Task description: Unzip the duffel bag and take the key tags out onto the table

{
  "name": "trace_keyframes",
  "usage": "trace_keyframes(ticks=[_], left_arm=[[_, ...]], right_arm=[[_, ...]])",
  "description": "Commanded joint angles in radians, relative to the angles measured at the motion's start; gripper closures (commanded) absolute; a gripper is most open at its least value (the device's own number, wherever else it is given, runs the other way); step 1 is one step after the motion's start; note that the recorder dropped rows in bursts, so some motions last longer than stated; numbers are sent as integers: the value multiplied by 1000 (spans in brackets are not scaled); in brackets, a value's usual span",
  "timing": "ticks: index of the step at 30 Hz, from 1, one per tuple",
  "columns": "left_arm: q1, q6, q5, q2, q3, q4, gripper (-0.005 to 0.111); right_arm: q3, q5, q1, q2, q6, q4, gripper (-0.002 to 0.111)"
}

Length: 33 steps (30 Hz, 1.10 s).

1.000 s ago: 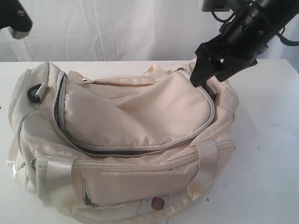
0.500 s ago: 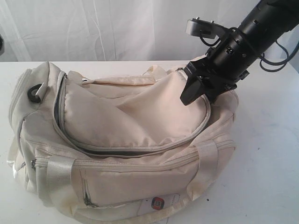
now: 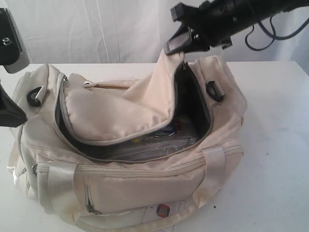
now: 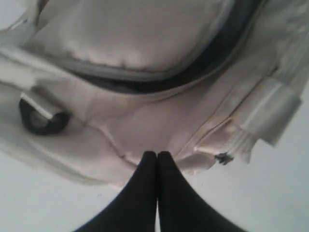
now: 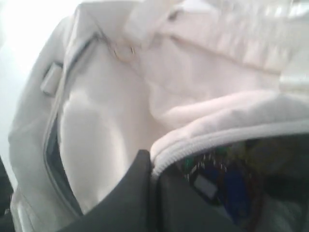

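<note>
A: Where are the key tags (image 3: pixel 172 128)?
B: Inside the open duffel bag (image 3: pixel 145 186), under its lifted flap (image 3: pixel 120 108). The bag sits on the table (image 3: pixel 280 145).
A: Claws?
B: The right gripper (image 3: pixel 175 46) pinches the flap's zipper edge. The left gripper (image 4: pixel 157 159) is closed and empty at the bag's end.

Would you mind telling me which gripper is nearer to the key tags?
Right. The right gripper pinches the lifted flap edge just above the key tags in the duffel bag; the left gripper sits shut outside the bag's opposite end, by a strap ring.
</note>
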Motion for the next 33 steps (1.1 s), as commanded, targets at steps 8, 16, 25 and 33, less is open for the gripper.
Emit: trace_keyframes(ticks=[8, 16, 25, 33], left_arm=[[2, 338, -217, 34, 3, -410, 107], [2, 436, -292, 241, 3, -546, 107], [2, 615, -460, 438, 3, -668, 107], [2, 629, -737, 579, 3, -731, 107]], right_arm=[[-144, -379, -23, 11, 34, 91, 108], [-142, -394, -23, 16, 21, 94, 108], [-142, -380, -23, 16, 19, 94, 108], [-142, -377, -23, 16, 22, 94, 108]])
